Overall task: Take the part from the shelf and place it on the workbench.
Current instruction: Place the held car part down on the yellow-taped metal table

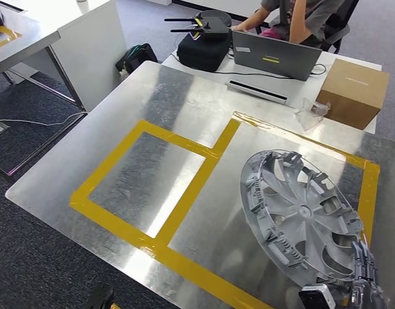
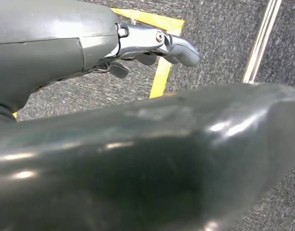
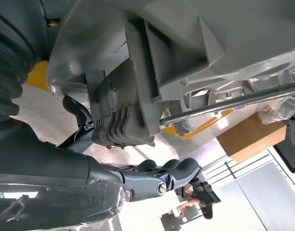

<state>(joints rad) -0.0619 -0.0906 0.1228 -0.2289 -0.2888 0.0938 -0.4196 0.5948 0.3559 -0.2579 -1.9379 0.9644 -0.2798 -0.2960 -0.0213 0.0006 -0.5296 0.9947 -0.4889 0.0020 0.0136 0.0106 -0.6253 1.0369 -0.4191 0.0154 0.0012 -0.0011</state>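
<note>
part: we see a grey wheel cover (image 1: 300, 215), inner side up, held tilted in the right hand above the metal workbench (image 1: 152, 109), over the right yellow-taped box (image 1: 369, 193)
right hand: right hand (image 1: 363, 280) at the cover's near-right rim; in the right wrist view its fingers (image 3: 167, 173) curl under the rim and the thumb (image 3: 79, 113) sits on the other side, so we read it as grasping the part (image 3: 157, 62)
left hand: left hand (image 2: 139, 45) hangs over grey carpet (image 2: 218, 43) with yellow floor tape (image 2: 162, 72); fingers loosely extended, nothing in them
workbench: shiny sheet top, two taped boxes; left box (image 1: 142, 177) has nothing in it
background: laptop (image 1: 275, 58), black bag (image 1: 202, 48), cardboard box (image 1: 353, 90) and crumpled plastic (image 1: 309, 112) on the white desk behind; a person (image 1: 302, 16) sits at the laptop
</note>
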